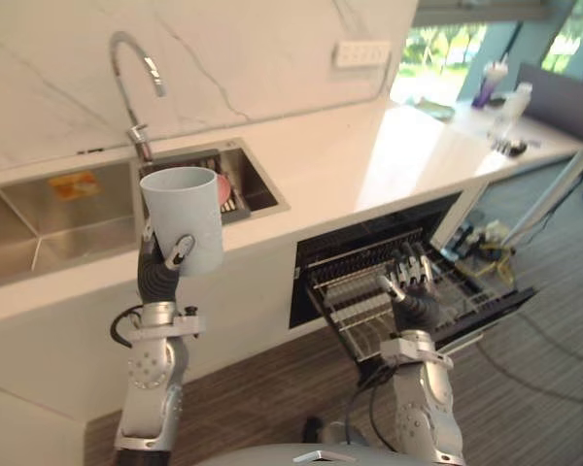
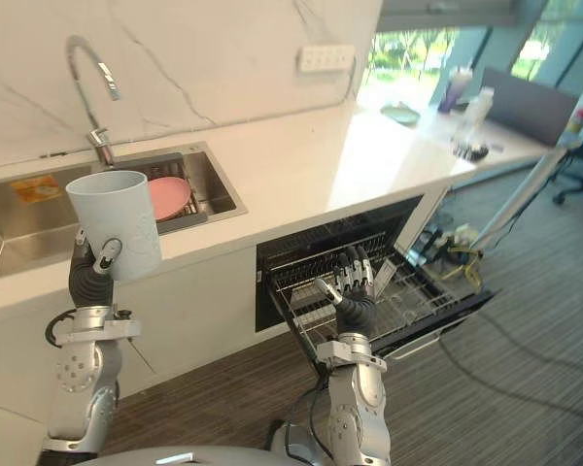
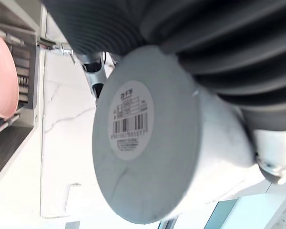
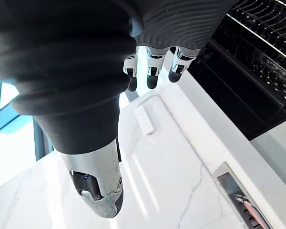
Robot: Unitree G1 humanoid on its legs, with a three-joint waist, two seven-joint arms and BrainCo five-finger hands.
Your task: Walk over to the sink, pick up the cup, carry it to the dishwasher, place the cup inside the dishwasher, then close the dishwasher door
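Gripping one cup [image 1: 183,216] in left hand [image 1: 160,274] before sink [image 1: 68,231].
Holding right hand [image 1: 413,294] slack-fingered right of sink; one plate [image 1: 223,186] inside, part-hidden.

Pale grey cup [image 1: 182,216] held upright in left hand [image 1: 179,251]; dishwasher [image 1: 369,262] open.

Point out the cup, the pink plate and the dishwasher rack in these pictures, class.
cup [image 1: 183,209], left eye view, middle of its side wall.
pink plate [image 2: 172,197], right eye view, centre of its face.
dishwasher rack [image 1: 352,291], left eye view, on its wire grid.
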